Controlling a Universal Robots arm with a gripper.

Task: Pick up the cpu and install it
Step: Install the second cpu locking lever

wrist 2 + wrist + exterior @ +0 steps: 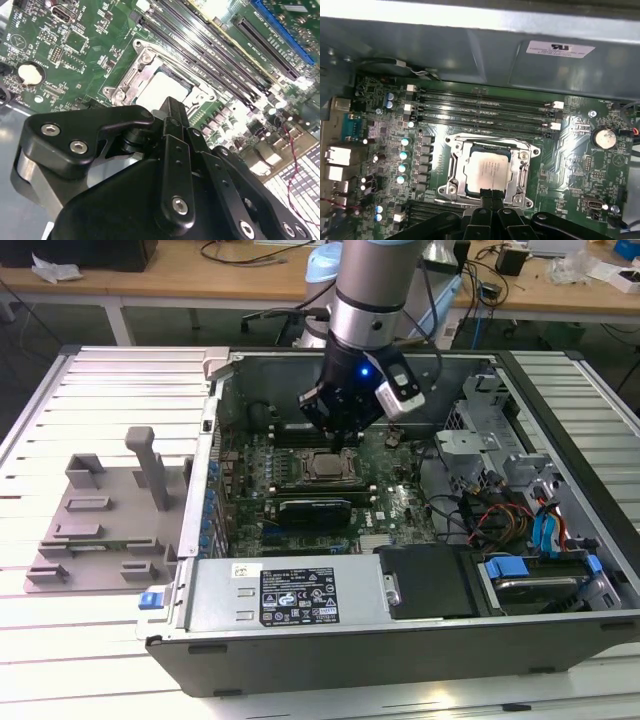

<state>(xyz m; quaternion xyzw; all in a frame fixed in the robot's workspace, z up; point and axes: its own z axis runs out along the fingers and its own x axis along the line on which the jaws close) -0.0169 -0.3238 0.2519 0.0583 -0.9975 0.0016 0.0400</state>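
Both wrist views show the cpu (486, 170) seated in its socket (457, 172); pincer (491, 192) closed, empty.

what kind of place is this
Likely a robotics lab or test bench for PC assembly: an open computer case lies on a slatted worktable, the gripper hangs over its cpu, and cluttered desks stand behind.

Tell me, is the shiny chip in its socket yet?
In: the cpu lies flat inside the socket frame, gripper just above its edge.

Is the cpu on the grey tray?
No. In the first wrist view the cpu lies in the motherboard socket, with the gripper at its edge.
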